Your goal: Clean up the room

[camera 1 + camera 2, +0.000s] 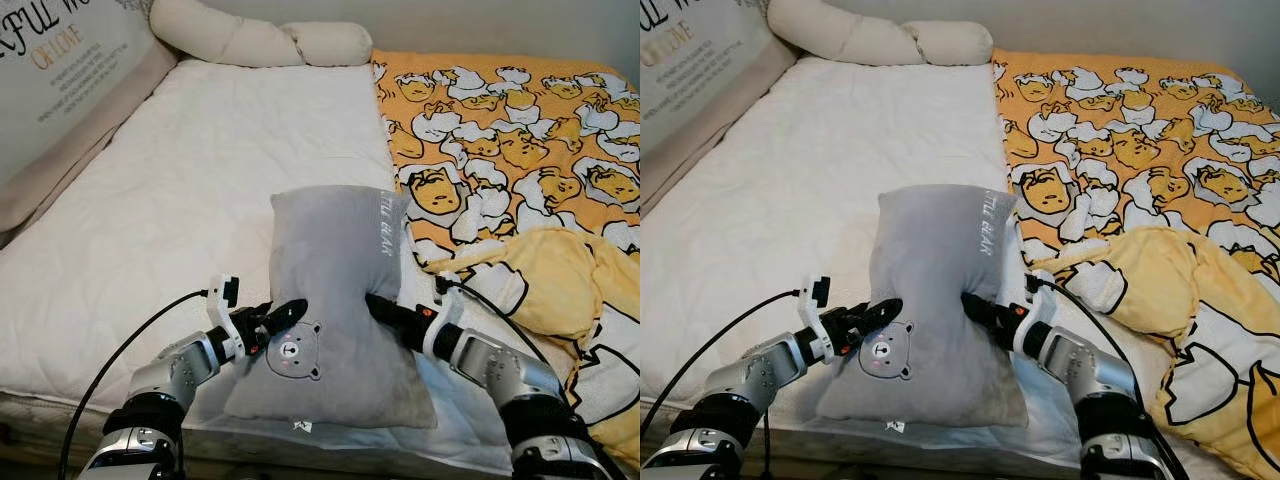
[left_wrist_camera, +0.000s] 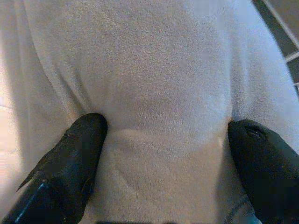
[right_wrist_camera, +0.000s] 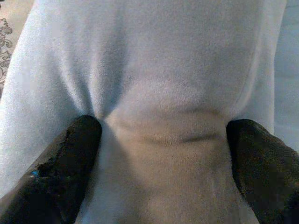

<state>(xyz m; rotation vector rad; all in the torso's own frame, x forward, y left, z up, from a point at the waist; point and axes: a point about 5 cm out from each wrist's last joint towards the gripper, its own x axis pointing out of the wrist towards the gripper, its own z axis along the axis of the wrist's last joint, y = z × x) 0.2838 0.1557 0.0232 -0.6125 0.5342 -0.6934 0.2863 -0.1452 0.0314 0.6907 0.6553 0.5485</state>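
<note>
A grey pillow [image 1: 335,270] with a small bear face and white lettering stands lengthwise near the bed's front edge. My left gripper [image 1: 285,314] pinches its left side beside the bear face. From the other side, my right gripper [image 1: 381,306] bites into its right edge. In the left wrist view the black fingers [image 2: 79,144] press into a wide fold of grey plush [image 2: 163,93]. The right wrist view has the same look, with fingers [image 3: 261,154] dented into the fabric [image 3: 163,70].
The white mattress [image 1: 200,190] stretches left and behind the pillow. A yellow duck-print blanket [image 1: 520,140] lies crumpled over the bed's right half. A cream bolster [image 1: 260,40] and a lettered cushion [image 1: 60,70] line the far and left sides.
</note>
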